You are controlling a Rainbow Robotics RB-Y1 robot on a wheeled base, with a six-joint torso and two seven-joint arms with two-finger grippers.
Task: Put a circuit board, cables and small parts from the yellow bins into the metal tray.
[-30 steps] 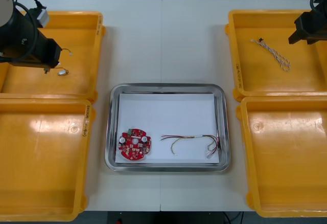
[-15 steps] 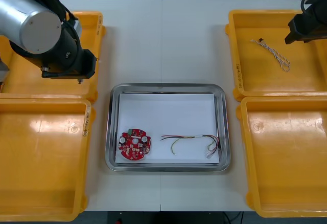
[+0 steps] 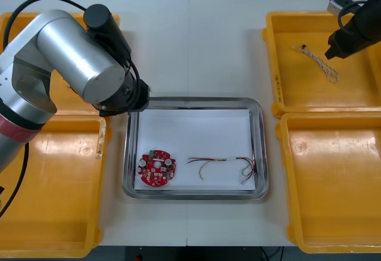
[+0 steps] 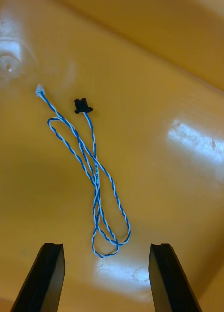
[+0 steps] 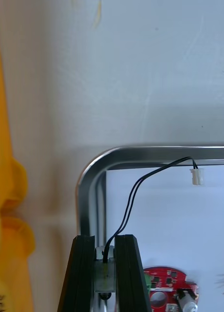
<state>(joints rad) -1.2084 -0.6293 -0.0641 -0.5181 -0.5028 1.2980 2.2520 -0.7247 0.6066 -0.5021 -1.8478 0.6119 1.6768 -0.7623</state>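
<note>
Though its arm [image 3: 77, 64] hides it overhead, left tool [image 5: 105, 243] clamps a black cable [image 5: 141, 178].

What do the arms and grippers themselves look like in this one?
Left arm: fat silver cylinders, black joints, a red band, black cable looped alongside. Right arm: black, with a thin black cable. Left gripper and right gripper have flat black fingers.

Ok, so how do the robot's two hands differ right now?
The left hand is shut on one end of the black cable; the right hand is open and holds nothing. The left hand is at the metal tray's far left corner; the right hand is over the far right yellow bin, above the twisted blue and white cable. Both have black fingers and face a cable.
</note>
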